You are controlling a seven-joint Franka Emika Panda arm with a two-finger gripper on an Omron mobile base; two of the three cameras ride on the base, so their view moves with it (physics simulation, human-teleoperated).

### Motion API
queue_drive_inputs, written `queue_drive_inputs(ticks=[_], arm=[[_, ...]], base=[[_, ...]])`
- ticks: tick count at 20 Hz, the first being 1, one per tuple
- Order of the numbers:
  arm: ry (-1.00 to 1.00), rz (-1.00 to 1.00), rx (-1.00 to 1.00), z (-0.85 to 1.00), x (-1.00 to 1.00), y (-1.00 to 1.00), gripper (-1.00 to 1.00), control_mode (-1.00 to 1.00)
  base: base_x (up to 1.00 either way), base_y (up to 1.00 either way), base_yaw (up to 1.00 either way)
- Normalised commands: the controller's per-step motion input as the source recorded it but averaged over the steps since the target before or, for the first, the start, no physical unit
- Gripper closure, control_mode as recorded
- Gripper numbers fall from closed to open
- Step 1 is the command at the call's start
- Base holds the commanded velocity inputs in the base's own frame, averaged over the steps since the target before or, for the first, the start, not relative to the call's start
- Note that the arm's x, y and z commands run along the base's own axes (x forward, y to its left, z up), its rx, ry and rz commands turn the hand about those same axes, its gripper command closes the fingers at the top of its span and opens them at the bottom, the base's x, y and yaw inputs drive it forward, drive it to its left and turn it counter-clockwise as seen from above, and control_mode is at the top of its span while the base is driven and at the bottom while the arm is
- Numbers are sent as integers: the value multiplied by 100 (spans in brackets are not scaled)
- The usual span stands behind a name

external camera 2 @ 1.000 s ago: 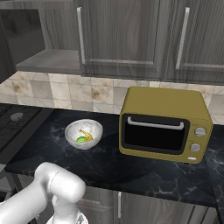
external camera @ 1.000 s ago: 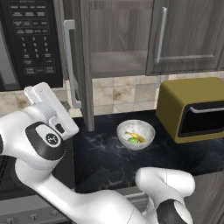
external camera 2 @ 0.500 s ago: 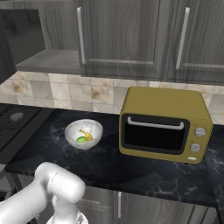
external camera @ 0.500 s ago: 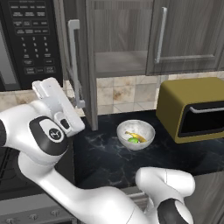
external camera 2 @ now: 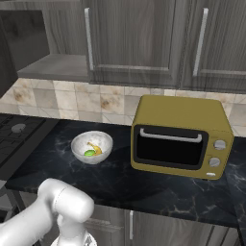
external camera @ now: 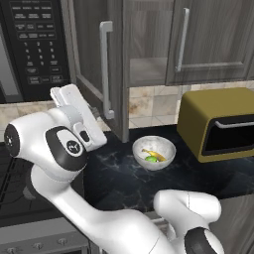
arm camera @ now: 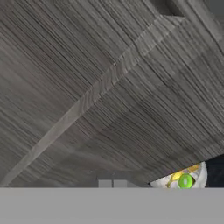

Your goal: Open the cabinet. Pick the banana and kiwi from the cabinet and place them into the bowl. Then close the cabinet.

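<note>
Looks like we're almost done: the banana (external camera: 153, 155) and kiwi (external camera: 150, 159) sit in the bowl (external camera: 154, 153), mid-frame on the counter (external camera: 119, 173). Our tool (arm camera: 113, 183) is pinched shut, holding nothing, right against the cabinet (external camera: 116, 54) door, which needs closing.

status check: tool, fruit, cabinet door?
Tool shut, empty, close against the cabinet door. Banana and kiwi in the bowl. Door ajar, nothing in its path.
</note>
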Motion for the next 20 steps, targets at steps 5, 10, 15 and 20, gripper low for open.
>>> queue_drive_inputs(ticks=[5,10,15,20], arm=[[0,0,0,0,1,-40,100,-100],[0,0,0,0,3,-44,100,-100],[0,0,0,4,12,-41,100,-100],[0,0,0,8,14,-36,100,-100]], base=[[0,0,0],[0,0,0],[0,0,0],[0,0,0]])
